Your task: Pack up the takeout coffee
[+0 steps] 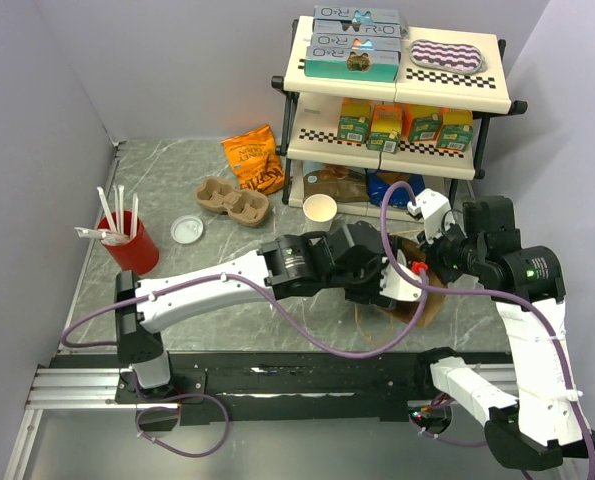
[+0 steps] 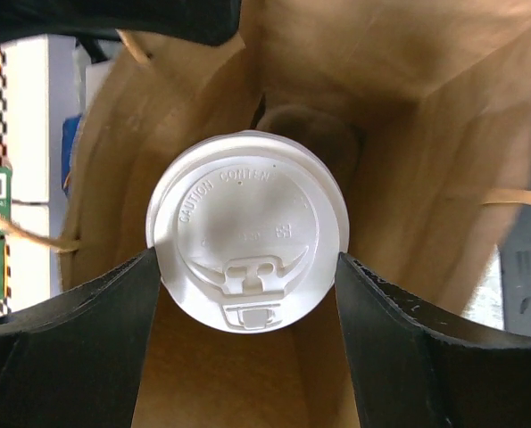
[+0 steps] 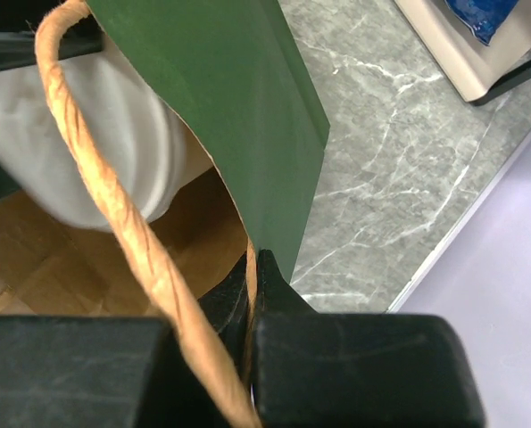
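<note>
The takeout coffee (image 2: pixel 247 232), seen from above with its round white sip lid, sits down inside an open brown paper bag (image 2: pixel 408 134). My left gripper (image 2: pixel 247 259) reaches into the bag, and its black fingers (image 2: pixel 95 330) press on the two sides of the lid. In the top view the left gripper (image 1: pixel 402 285) covers the cup at the bag's (image 1: pixel 429 305) mouth. My right gripper (image 3: pixel 252 267) is shut on the bag's rim (image 3: pixel 238 107) beside a twisted paper handle (image 3: pixel 113 205). In the top view the right gripper (image 1: pixel 422 262) is at the bag's far edge.
An open lidless cream cup (image 1: pixel 320 209) stands before the shelf rack (image 1: pixel 397 90). A brown pulp carrier (image 1: pixel 231 200), an orange snack bag (image 1: pixel 255 158), a loose white lid (image 1: pixel 187 230) and a red cup of straws (image 1: pixel 130 243) lie to the left.
</note>
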You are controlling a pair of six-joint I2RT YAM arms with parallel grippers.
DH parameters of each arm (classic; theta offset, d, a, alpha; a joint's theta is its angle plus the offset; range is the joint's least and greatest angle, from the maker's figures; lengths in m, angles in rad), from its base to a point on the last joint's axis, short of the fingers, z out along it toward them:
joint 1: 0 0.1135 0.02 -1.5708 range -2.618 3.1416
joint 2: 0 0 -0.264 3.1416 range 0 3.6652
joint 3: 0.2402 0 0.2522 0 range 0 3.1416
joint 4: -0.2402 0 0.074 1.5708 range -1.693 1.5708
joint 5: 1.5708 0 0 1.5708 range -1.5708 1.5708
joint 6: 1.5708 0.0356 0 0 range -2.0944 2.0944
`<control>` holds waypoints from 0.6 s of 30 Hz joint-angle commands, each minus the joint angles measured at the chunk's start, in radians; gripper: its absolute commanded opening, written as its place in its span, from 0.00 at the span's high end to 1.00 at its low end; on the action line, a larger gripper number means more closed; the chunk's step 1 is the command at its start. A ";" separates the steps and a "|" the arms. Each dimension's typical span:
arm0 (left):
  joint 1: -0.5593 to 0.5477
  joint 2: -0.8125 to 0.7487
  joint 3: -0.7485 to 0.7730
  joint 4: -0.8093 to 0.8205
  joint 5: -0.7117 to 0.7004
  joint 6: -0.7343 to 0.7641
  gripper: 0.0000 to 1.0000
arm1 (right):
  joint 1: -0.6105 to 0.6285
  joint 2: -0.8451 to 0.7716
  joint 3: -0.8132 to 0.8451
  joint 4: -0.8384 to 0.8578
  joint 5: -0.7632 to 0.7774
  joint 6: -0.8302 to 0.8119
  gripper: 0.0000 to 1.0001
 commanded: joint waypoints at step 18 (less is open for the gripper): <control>-0.007 0.051 -0.111 0.045 -0.219 0.072 0.99 | 0.004 -0.014 -0.009 -0.012 0.002 0.052 1.00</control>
